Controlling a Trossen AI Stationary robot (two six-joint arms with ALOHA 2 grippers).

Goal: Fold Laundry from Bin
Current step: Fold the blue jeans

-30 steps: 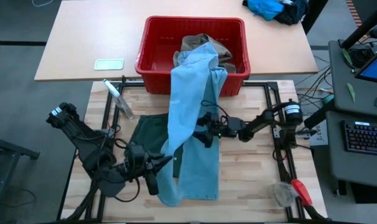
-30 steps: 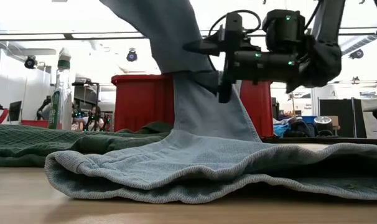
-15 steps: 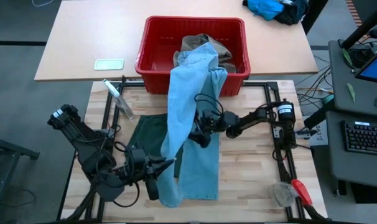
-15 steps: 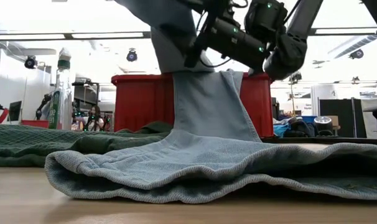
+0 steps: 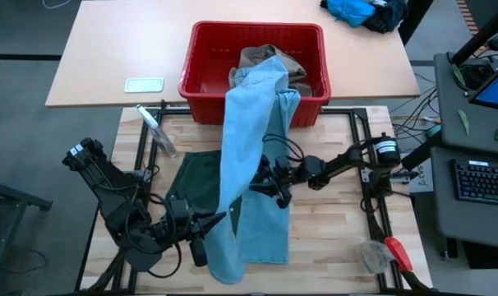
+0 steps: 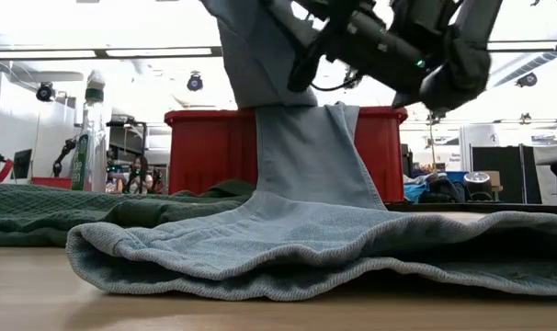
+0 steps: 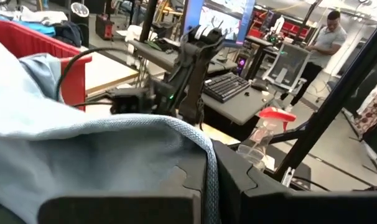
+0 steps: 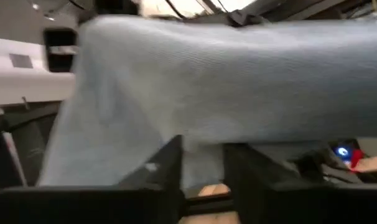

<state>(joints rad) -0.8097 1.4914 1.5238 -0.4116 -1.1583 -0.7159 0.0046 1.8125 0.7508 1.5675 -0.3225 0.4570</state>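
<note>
The light blue denim trousers [image 5: 249, 123] trail out of the red bin [image 5: 201, 78], over its near rim and onto the table. One leg lies flat [image 6: 297, 239]; the other is raised across it. A khaki piece [image 5: 261, 57] stays in the bin. Dark green shorts [image 5: 191, 177] lie flat, partly under the trousers. My left gripper [image 5: 209, 224], near the table's front, is shut on the raised leg. My right gripper [image 5: 260, 182] is at mid-table, at that leg's right edge, its fingers still closing at the denim. My left gripper holds the raised trouser leg near its lower end, at a seamed edge [image 7: 204, 149]. The fingers lie about level and come from the table's left. The denim's edge runs between them. The leg's end hangs below. My right gripper is closing its two fingers at the raised leg's right edge [image 8: 201, 158], about halfway along the leg. It comes from the table's right, slanting upward. The denim there is lifted clear of the table and spreads above the fingers.
A clear spray bottle [image 5: 154, 127] lies at the table's far left. A red-capped bottle [image 5: 382, 253] lies near the front right corner. Behind the bin, the far tabletop carries a small pale slab [image 5: 144, 84] and a bright blue cloth heap [image 5: 356, 10].
My right gripper has risen and tipped from about level to slanting upward, coming up against the raised trouser leg's right edge. The flat leg and the shorts have stayed where they were.
</note>
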